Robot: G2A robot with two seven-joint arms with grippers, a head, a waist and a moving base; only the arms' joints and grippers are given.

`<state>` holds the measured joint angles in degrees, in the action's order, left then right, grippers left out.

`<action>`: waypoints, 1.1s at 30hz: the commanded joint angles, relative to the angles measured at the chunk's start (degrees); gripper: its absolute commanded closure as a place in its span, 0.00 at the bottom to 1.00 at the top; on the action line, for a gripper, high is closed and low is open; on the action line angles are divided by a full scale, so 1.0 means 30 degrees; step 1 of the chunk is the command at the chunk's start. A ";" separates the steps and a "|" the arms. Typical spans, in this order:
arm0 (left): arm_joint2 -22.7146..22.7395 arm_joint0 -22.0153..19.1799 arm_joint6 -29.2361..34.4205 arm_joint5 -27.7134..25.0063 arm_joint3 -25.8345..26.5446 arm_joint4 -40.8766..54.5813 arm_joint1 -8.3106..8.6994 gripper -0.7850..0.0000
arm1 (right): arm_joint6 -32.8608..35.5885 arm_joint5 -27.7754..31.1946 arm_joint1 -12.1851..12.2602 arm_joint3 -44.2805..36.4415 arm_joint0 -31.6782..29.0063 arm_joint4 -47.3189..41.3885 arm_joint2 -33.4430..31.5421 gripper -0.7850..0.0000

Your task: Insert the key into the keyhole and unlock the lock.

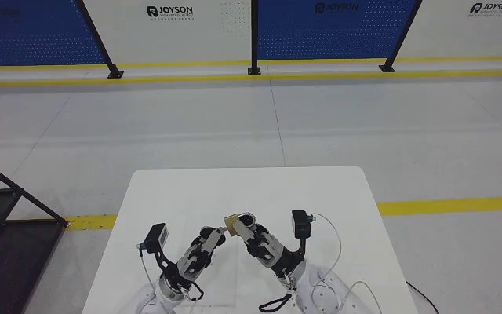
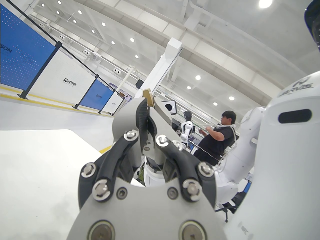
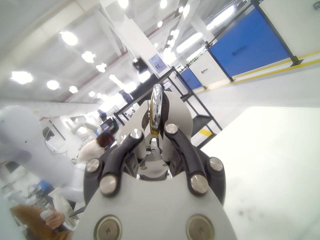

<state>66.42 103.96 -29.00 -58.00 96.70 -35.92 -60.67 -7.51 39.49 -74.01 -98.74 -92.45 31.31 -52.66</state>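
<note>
Brass marks the lock [image 1: 231,219], which is held up off the white bench [image 1: 314,196], above its near part and between the two arms. The right hand is clenched on it. In the left wrist view only a brass corner shows past the fingertips, so I cannot tell which face carries the keyhole.

Just to the right, the right hand [image 3: 160,112] meets the left almost tip to tip. The left is clenched on the key [image 3: 157,104], while the lock's silvery shackle sits edge-on to the right wrist's camera, its brass body pressed between the fingers. The blade is hidden. Judging by how the hands meet, the key's long axis runs along the left fingers and points out past their tips, toward the lock and the right hand.

The step in hand looks like alignment or the start of insertion. Whether the blade has entered the keyhole I cannot tell, because in the top view the two hands crowd the meeting point.

The next move calls for the blade to line up with the keyhole and go straight in along the key's long axis. The left wrist should then twist about that same axis while the right hand holds the lock steady against the turn.
</note>
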 commanded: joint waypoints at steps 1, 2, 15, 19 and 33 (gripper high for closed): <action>-0.0059 -0.0052 -0.0099 0.0000 -0.0050 -0.0083 0.0064 1.00 | 0.0083 -0.0016 0.0005 0.0007 0.0008 0.0017 0.0010 1.00; -0.0085 -0.0077 -0.0162 0.0000 -0.0070 -0.0115 0.0094 1.00 | 0.0111 -0.0031 0.0006 -0.0004 0.0011 0.0000 0.0011 1.00; 0.0278 -0.0158 -0.1453 0.0000 -0.0428 -0.2309 0.0206 1.00 | 0.0628 -0.0395 0.0037 -0.0086 0.0042 0.0296 0.0110 1.00; 0.0519 -0.0037 -0.2406 0.0581 -0.0430 -0.3752 0.0054 1.00 | 0.0624 -0.0417 0.0047 -0.0121 0.0033 0.0248 0.0085 1.00; 0.0414 0.0131 -0.5554 0.3771 -0.0507 -0.8774 -0.0402 1.00 | 0.0988 -0.0729 0.0091 -0.0167 0.0053 0.0297 0.0082 1.00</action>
<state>67.84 104.20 -44.87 -47.40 95.14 -61.02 -61.82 -4.53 37.33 -73.74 -99.22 -92.27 32.17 -52.41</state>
